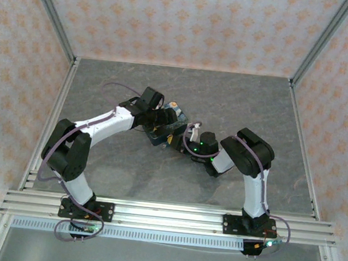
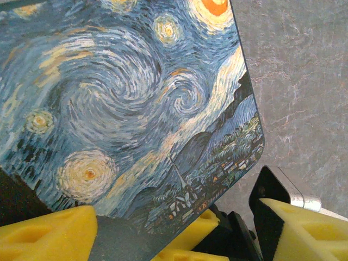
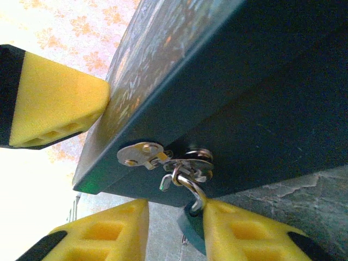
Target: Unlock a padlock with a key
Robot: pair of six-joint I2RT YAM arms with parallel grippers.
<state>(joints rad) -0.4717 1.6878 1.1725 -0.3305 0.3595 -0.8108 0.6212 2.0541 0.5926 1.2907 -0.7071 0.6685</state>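
The padlock (image 3: pixel 191 227) is a tiny blue body hanging by a thin silver shackle (image 3: pixel 191 187) from the hasp (image 3: pixel 163 157) on the dark front of a starry-night tin (image 3: pixel 244 81). My right gripper (image 3: pixel 174 209) straddles it. Its right finger touches the blue body, and a gap shows on the left side. The key shows as a small silver piece at the bottom of the padlock. My left gripper (image 2: pixel 174 198) stands wide at the near corner of the tin (image 2: pixel 125 98). One left finger (image 3: pixel 54 103) rests against the lid, while the other (image 2: pixel 299 228) is clear of the tin's edge.
The tin (image 1: pixel 164 137) sits mid-table between the left gripper (image 1: pixel 161 118) and the right gripper (image 1: pixel 182 145). Grey tabletop (image 1: pixel 245 107) lies around it, bounded by aluminium frame rails (image 1: pixel 165 215) and patterned walls.
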